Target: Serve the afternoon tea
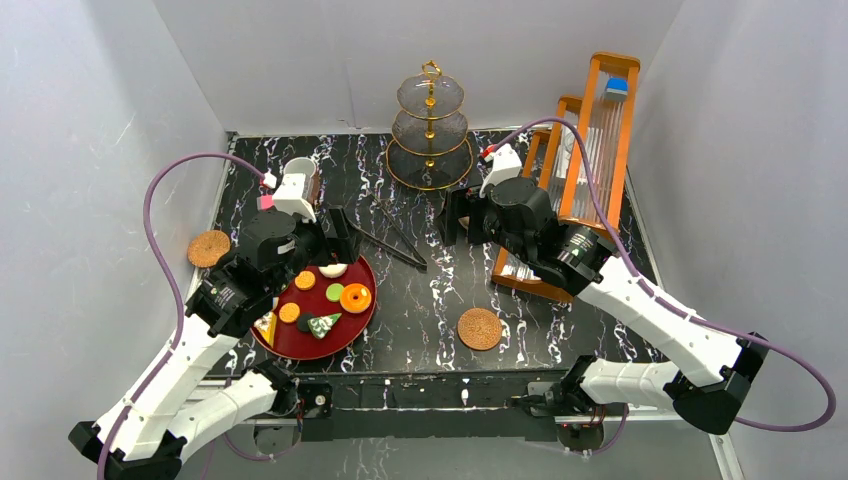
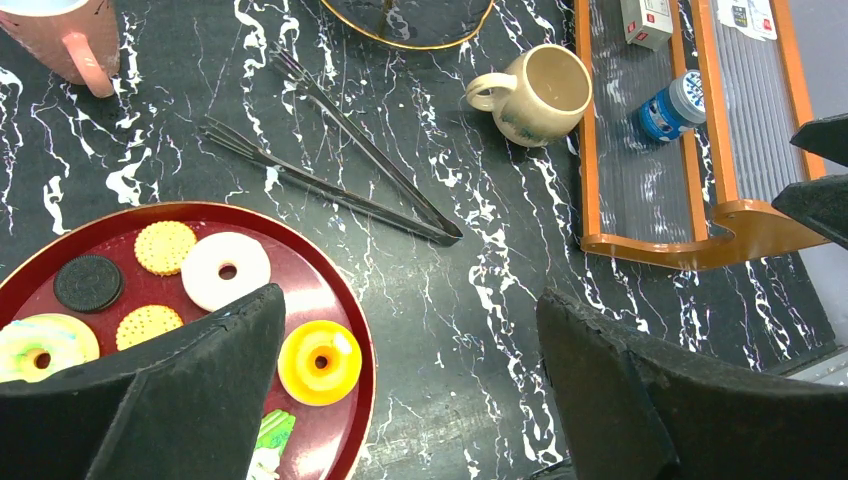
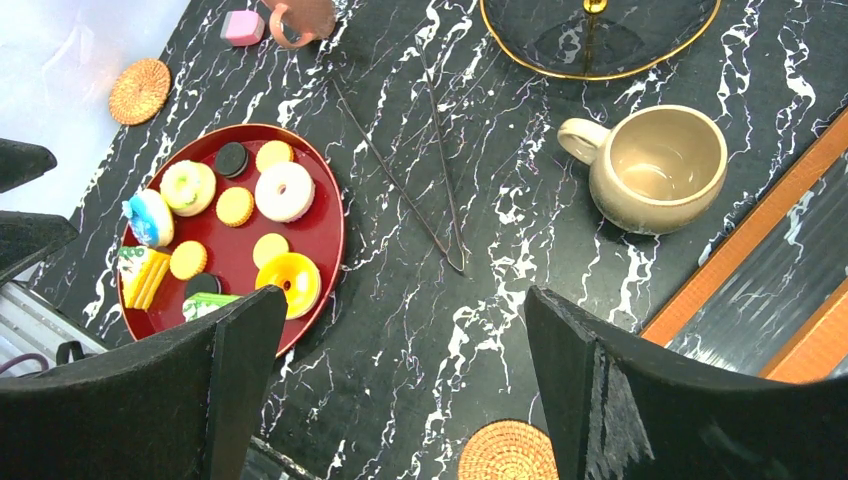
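Note:
Toy pastries, among them a yellow donut (image 2: 320, 362) and a white donut (image 3: 285, 190), lie on the round red tray (image 1: 357, 323). My left gripper (image 2: 408, 305) hovers open over the tray's right rim with nothing between its fingers. The right gripper (image 3: 402, 300) hangs open over bare table, holding nothing. A beige mug (image 3: 655, 165) stands upright near the gold three-tier stand (image 1: 430, 130), which is at the back centre. A pinkish mug (image 2: 60, 35) is at the back left. One woven coaster (image 1: 208, 248) lies far left, another (image 1: 479, 328) near the front.
Black tongs (image 1: 395, 240) lie on the marble top between the tray and the stand. An orange rack (image 1: 585, 170) with a white-capped blue jar (image 2: 672, 105) stands along the right side. A small pink block (image 3: 243, 27) sits beside the pinkish mug. White walls enclose the table.

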You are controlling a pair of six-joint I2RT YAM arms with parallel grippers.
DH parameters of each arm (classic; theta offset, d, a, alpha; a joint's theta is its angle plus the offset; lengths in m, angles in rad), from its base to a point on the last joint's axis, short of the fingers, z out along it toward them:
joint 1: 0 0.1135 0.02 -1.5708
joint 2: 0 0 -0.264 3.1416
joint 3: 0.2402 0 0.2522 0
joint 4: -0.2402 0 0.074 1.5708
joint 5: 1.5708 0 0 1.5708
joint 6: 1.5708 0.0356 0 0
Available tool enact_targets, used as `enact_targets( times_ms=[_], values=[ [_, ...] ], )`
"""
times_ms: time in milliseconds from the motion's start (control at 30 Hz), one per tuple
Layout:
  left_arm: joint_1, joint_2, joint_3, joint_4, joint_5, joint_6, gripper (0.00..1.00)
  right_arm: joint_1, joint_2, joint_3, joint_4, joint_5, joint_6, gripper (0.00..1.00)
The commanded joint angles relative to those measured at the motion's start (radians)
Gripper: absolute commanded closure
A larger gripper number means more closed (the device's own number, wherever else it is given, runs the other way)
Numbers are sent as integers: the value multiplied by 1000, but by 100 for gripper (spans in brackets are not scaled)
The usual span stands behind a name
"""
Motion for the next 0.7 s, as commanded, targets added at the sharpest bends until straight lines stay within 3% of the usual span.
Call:
enact_targets(
  times_ms=[0, 500, 667],
  values=[
    [-4, -17, 6, -1, -25, 4, 7, 5, -17, 3, 43, 7, 12, 1],
    [-4, 29, -11, 5, -60, 42, 6, 5, -8, -1, 81, -15, -7, 1],
    [-4, 34, -15, 21, -141, 91, 6, 5, -12, -29, 155, -153, -138, 1]
  ],
)
